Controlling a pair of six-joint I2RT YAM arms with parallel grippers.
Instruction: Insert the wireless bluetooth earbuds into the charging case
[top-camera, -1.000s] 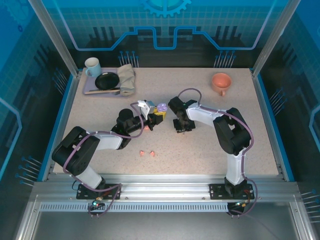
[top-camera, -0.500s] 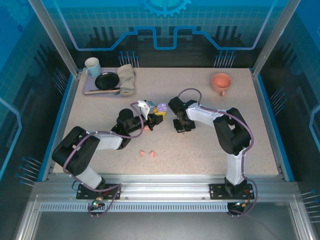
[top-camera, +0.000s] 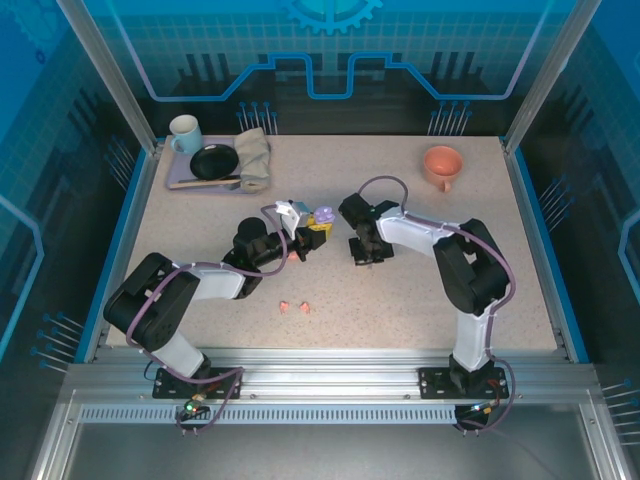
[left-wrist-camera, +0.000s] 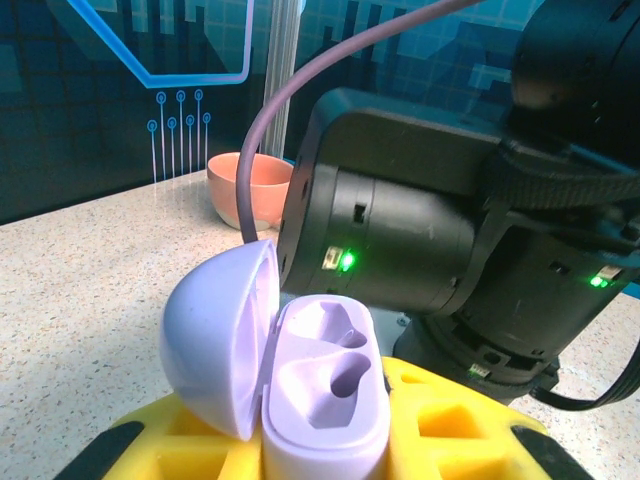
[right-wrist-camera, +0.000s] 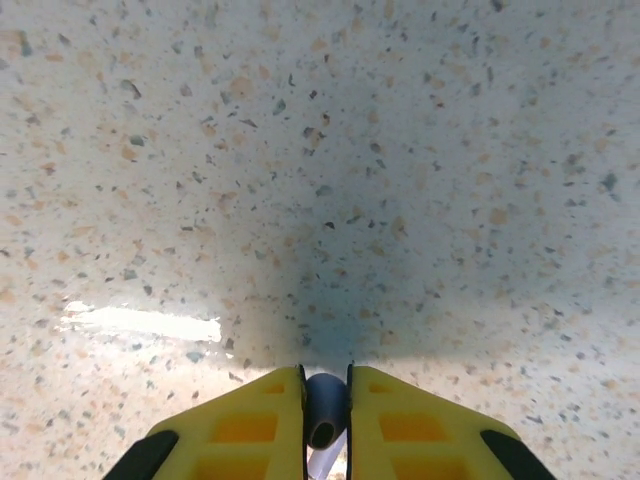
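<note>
Right hand (right-wrist-camera: 326, 380) pinched tight on lilac bud (right-wrist-camera: 324, 405), low over worktop (right-wrist-camera: 300, 150). Left hand (left-wrist-camera: 320, 445) clamped on open charging case (left-wrist-camera: 322, 390). Two pink buds (top-camera: 294, 306) lie on worktop nearby. Buds tiny, light, smooth, likely slippery: pinch gently across round body.

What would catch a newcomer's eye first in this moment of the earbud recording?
The open lilac charging case, both wells empty, is held by the left gripper at the middle of the table. Beside it, the right gripper points down at the speckled surface, pinching a small lilac earbud. Two salmon-pink earbuds lie loose nearer the arm bases.
</note>
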